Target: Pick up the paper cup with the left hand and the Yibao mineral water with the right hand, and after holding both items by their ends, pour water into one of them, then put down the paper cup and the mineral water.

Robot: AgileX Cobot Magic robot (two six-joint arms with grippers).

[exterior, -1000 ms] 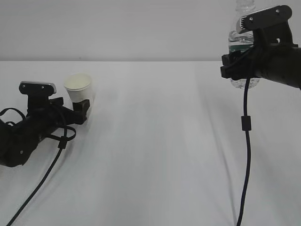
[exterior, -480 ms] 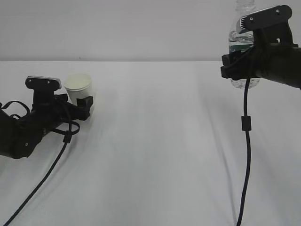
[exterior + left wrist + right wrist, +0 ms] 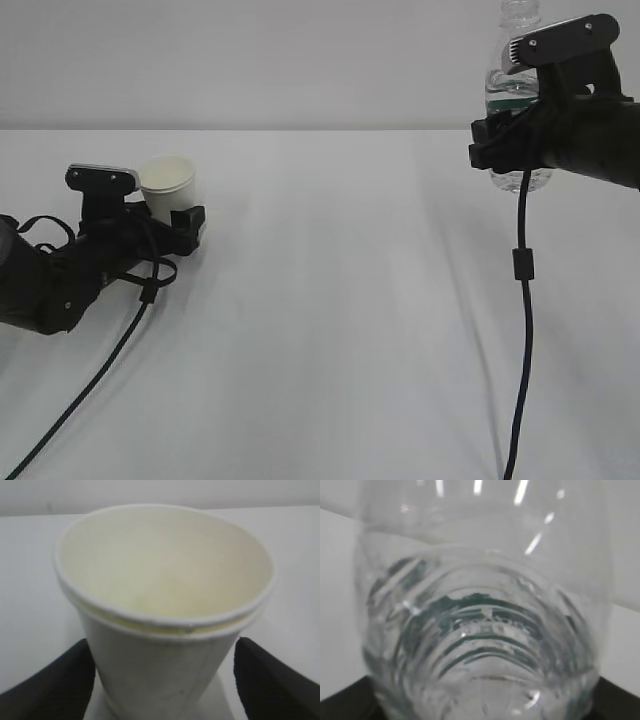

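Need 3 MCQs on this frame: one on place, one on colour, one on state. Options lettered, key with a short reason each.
1. Where is the paper cup?
A. On the table, left side, between the left pincer's fingers
B. Raised at the right
C. Lying on its side mid-table

2. What colour is the label on the mineral water bottle?
A. Red
B. Dark green
C. Yellow

3. What state is the bottle in?
A. Lying flat on the table
B. Standing alone on the table
C. Held upright in the air by the right pincer

Key: A, the left pincer flanks the standing cup on the left side; B, a green band shows beside the pincer; C, the bottle's base hangs clear above the table.
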